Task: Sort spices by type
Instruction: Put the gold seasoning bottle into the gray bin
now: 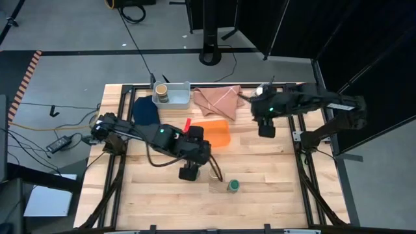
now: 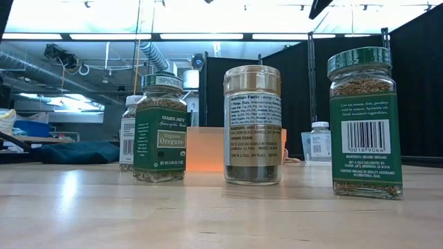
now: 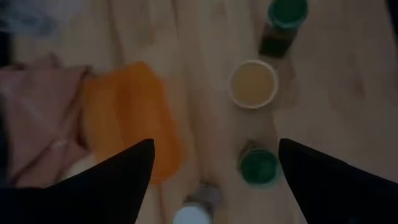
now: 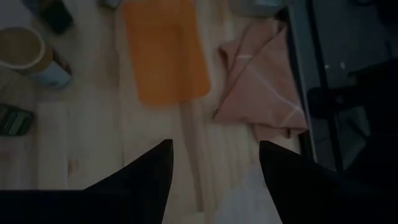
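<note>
My left end effector [image 3: 216, 144] hangs released, fingers spread wide, over the front-middle of the worktop [image 1: 273, 195]. Below it stand four spice jars close together: a tan-capped jar [image 3: 253, 83] in the middle, one green-capped jar [image 3: 259, 165] just beside it, a second green-capped jar [image 3: 286, 12] on its other side, and a white-capped jar [image 3: 193, 214] near the orange tray [image 3: 130, 118]. Another tan-capped jar [image 1: 161, 91] sits inside the pale grey bin [image 1: 182, 99] at the back edge. A pink cloth [image 1: 218, 101] lies beside the bin, touching the tray's far side. My right end effector [image 1: 266, 130] hovers right of the tray; it is part open and not grasping anything.
</note>
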Motion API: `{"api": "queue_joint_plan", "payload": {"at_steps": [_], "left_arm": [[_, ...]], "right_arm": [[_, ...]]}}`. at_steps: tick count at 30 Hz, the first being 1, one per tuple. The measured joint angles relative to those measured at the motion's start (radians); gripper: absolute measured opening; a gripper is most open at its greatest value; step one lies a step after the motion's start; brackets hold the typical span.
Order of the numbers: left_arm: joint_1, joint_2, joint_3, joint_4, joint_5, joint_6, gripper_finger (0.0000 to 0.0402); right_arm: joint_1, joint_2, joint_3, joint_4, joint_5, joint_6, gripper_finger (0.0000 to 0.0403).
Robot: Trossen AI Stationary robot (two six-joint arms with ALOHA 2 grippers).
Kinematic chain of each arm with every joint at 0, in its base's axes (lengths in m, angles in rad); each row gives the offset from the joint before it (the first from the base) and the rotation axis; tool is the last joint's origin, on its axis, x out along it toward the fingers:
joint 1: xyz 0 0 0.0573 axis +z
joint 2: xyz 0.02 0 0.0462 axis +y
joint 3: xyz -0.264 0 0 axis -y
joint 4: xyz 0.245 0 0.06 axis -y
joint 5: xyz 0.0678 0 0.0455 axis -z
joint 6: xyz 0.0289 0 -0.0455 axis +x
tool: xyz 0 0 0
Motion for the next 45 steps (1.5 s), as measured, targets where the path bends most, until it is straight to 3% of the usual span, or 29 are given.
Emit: {"api": "queue_joint_plan", "payload": {"at_steps": [8,15,34,45], "left_arm": [[0.03,0.03,0.0,0.162,0.117,0.08,0.0348],[0.055,0.102,0.0,0.192,0.242,0.074,0.0348],[0.067,0.205,0.0,0.298,0.321,0.103,0.0348],[0.079,0.215,0.0,0.251,0.321,0.141,0.0348]], "right_arm": [[-0.037,-0.083,0.0,0.0,0.011,-0.018,0.0246],[-0.038,-0.117,0.0,-0.008,0.02,-0.042,0.0244],[-0.038,-0.122,0.0,-0.066,0.02,-0.062,0.0247],[-0.038,-0.122,0.0,-0.068,0.021,-0.062,0.0248]]}}
